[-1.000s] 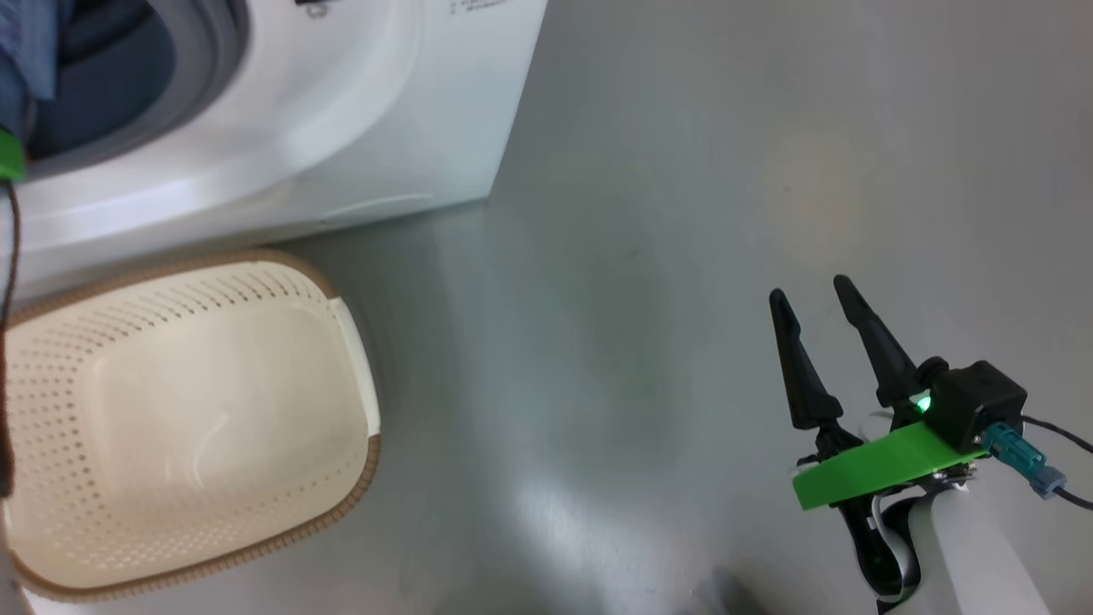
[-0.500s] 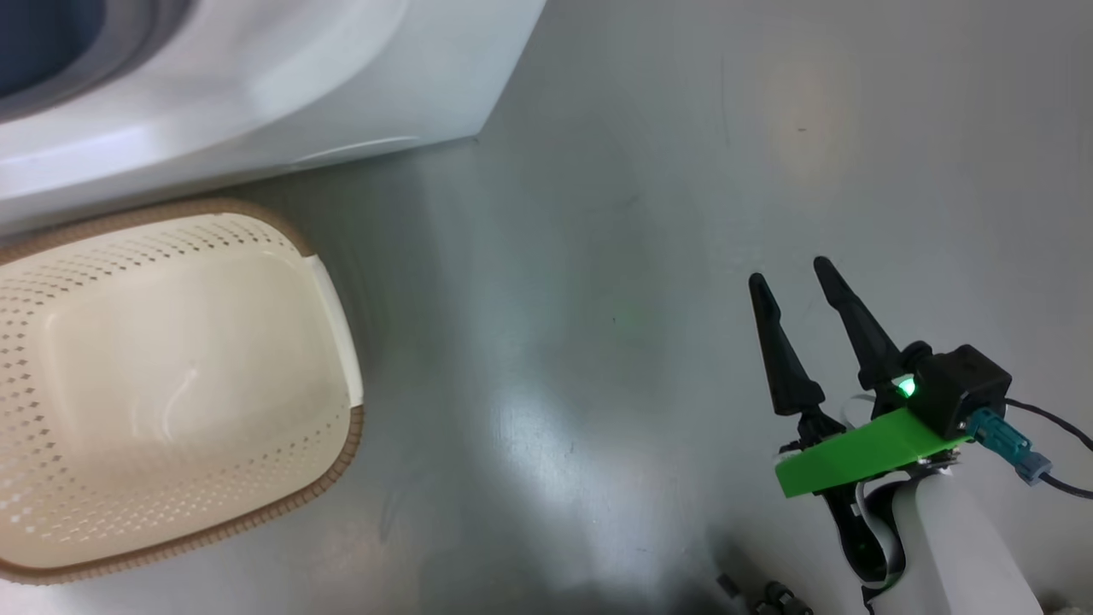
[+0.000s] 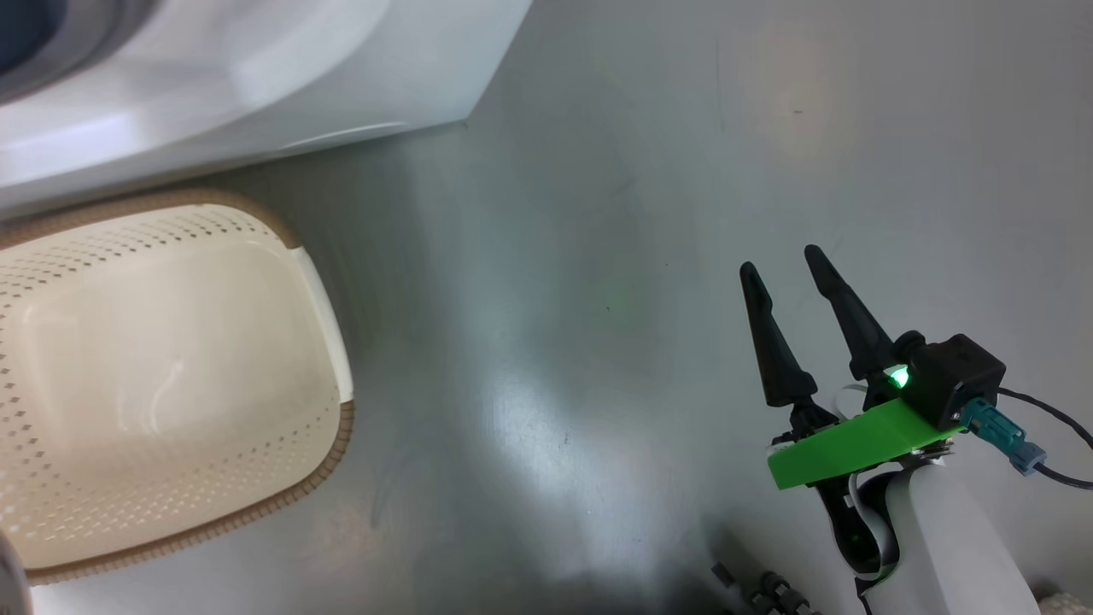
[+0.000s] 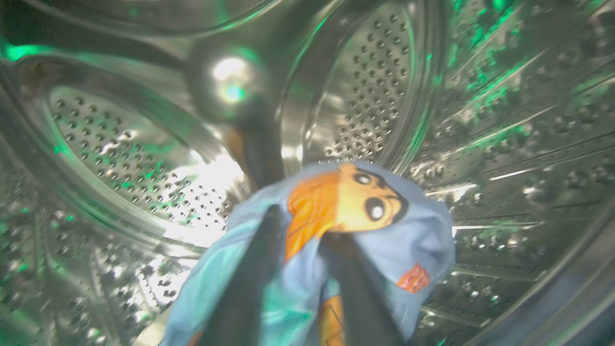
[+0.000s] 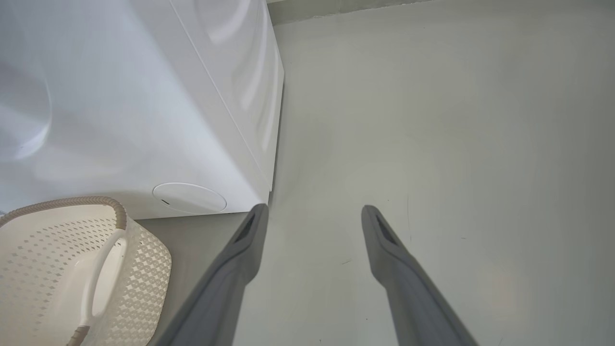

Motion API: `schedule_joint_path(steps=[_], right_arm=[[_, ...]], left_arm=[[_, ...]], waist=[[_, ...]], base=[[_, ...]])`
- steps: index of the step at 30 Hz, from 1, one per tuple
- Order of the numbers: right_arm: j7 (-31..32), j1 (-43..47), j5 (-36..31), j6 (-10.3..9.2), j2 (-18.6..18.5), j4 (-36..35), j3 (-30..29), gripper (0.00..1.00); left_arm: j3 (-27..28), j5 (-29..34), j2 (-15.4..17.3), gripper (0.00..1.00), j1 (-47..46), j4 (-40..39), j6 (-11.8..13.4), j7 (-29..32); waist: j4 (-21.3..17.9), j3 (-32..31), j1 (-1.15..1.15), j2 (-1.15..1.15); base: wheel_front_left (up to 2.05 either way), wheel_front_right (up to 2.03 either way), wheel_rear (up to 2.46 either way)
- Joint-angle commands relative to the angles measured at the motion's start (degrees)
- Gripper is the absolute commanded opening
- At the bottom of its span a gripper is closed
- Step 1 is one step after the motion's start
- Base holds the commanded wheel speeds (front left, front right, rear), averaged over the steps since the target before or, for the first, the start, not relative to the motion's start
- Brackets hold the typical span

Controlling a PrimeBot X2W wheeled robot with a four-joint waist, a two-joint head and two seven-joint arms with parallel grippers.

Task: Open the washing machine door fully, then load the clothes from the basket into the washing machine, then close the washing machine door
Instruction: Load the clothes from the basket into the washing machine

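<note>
In the left wrist view my left gripper [image 4: 302,230] is deep inside the washing machine's steel perforated drum [image 4: 365,96]. A light blue bundle of the clothes [image 4: 413,235], printed with orange cartoon figures, is bunched between and over its two dark fingers; whether they still pinch it I cannot tell. The cream basket [image 3: 329,444] stands on the floor before the white washing machine [image 3: 256,85], and nothing shows inside it. My right gripper [image 3: 780,260] hangs open over bare floor, well right of the basket. The washing machine door is out of view.
Grey floor [image 3: 598,256] stretches right of the washing machine's corner. In the right wrist view the basket's rim [image 5: 72,202] and white handle [image 5: 98,269] sit at lower left, below the machine's round low hatch [image 5: 189,197]. Small dark parts of my base [image 3: 768,589] show at the bottom edge.
The head camera has swung, sliding the washing machine and basket up and left in its picture. The blue cloth and green wrist part at its left edge have left that view.
</note>
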Motion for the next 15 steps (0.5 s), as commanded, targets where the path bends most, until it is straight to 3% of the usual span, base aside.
schedule_joint_path(steps=[1,15], right_arm=[[-0.3,1.0,0.0,0.09,0.2,-0.8,1.0,1.00],[-0.3,0.6,-0.3,0.09,0.2,-0.2,0.8,1.00]], left_arm=[[1.4,-0.4,2.5,1.00,1.0,-0.4,0.2,-0.3],[2.5,0.1,1.3,1.00,1.2,7.7,0.2,-0.3]], waist=[[0.4,-0.4,0.00,0.00],[1.7,-2.9,0.00,0.00]], base=[[0.00,0.00,0.00],[0.00,0.00,0.00]])
